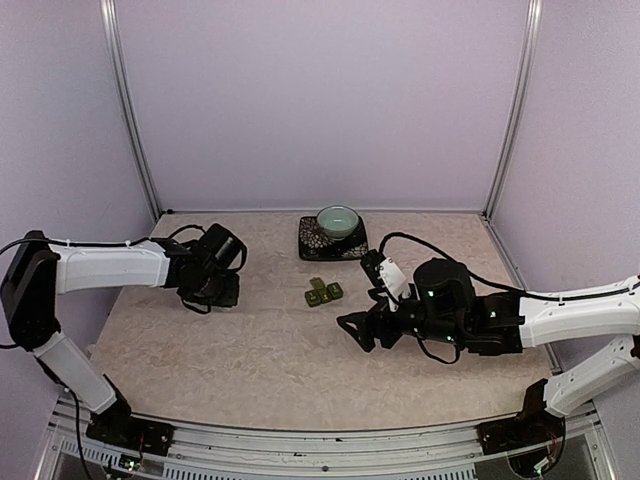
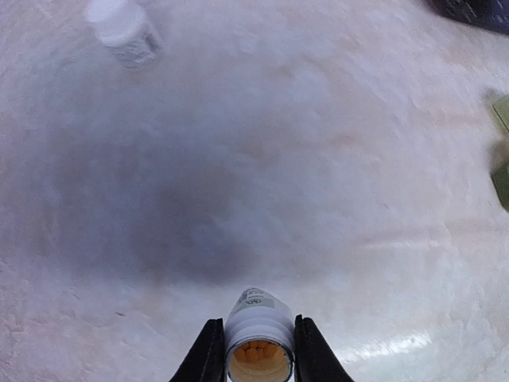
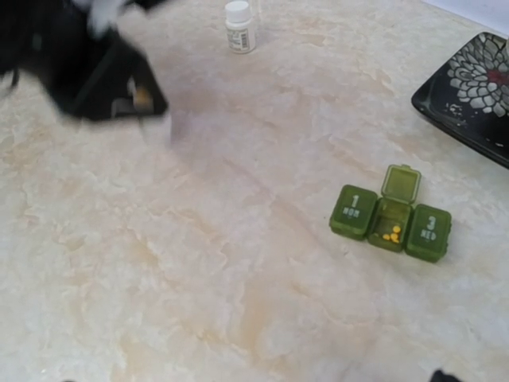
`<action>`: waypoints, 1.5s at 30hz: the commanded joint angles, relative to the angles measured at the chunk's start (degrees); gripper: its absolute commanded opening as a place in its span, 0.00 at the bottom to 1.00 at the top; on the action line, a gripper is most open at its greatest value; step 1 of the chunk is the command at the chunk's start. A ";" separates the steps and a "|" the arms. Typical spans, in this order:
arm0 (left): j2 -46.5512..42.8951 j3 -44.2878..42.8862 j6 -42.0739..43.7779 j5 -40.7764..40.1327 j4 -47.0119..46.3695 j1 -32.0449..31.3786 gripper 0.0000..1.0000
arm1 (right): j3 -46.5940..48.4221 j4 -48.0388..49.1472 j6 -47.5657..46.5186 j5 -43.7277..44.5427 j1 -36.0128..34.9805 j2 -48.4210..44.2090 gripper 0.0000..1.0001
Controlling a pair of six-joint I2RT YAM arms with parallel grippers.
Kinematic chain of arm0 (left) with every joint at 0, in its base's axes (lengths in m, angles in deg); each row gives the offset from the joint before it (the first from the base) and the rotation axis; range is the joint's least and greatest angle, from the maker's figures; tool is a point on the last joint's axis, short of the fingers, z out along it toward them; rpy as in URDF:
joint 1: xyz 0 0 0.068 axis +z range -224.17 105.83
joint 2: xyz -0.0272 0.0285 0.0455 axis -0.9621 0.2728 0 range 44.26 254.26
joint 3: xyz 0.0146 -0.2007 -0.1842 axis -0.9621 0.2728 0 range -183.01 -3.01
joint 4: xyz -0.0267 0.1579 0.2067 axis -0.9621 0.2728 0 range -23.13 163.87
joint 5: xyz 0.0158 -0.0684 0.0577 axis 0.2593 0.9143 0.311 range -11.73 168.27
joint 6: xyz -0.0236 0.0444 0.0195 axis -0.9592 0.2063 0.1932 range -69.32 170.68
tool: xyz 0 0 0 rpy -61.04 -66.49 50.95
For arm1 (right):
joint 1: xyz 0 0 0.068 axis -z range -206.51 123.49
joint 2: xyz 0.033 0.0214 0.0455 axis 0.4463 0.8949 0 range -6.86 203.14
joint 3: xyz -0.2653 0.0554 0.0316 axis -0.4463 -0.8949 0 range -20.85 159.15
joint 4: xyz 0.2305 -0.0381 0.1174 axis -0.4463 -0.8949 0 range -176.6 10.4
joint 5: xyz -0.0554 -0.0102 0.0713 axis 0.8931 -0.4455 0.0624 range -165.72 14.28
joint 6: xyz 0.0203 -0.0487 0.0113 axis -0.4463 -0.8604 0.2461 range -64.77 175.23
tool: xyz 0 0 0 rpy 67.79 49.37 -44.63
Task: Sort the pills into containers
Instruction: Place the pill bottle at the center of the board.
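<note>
The dark green strip of three containers (image 3: pixel 390 216) lies on the table, also in the top view (image 1: pixel 322 292). Compartments 1 and 3 are shut. The middle lid stands open, with a few yellow pills (image 3: pixel 390 233) inside. My left gripper (image 2: pixel 258 354) is shut on an uncapped white pill bottle (image 2: pixel 256 314) with orange pills showing in its mouth. It is held left of the strip (image 1: pixel 212 282). My right gripper (image 1: pixel 352 328) is open and empty, near and right of the strip. Two fingertips just show at the bottom edge of the right wrist view.
A second, capped white bottle (image 3: pixel 238 25) stands beyond my left gripper, also in the left wrist view (image 2: pixel 123 30). A teal bowl (image 1: pixel 338 220) sits on a dark patterned plate (image 1: pixel 312 243) at the back, just behind the strip.
</note>
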 commanded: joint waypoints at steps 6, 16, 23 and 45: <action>-1.24 -1.43 7.77 1.23 -1.47 18.63 0.27 | -0.76 -0.77 -0.42 -0.62 0.60 -2.06 0.94; 6.31 -6.84 5.37 2.50 -4.37 30.50 0.27 | -1.17 -0.78 -0.25 -1.56 0.66 -2.94 0.94; 11.95 -12.07 5.94 1.07 -4.01 30.87 0.27 | -2.62 -1.01 0.41 -1.23 0.70 -4.90 0.94; 12.69 -11.43 4.96 2.80 -5.08 31.13 0.59 | -4.02 -0.46 1.63 -1.56 0.68 -5.40 0.94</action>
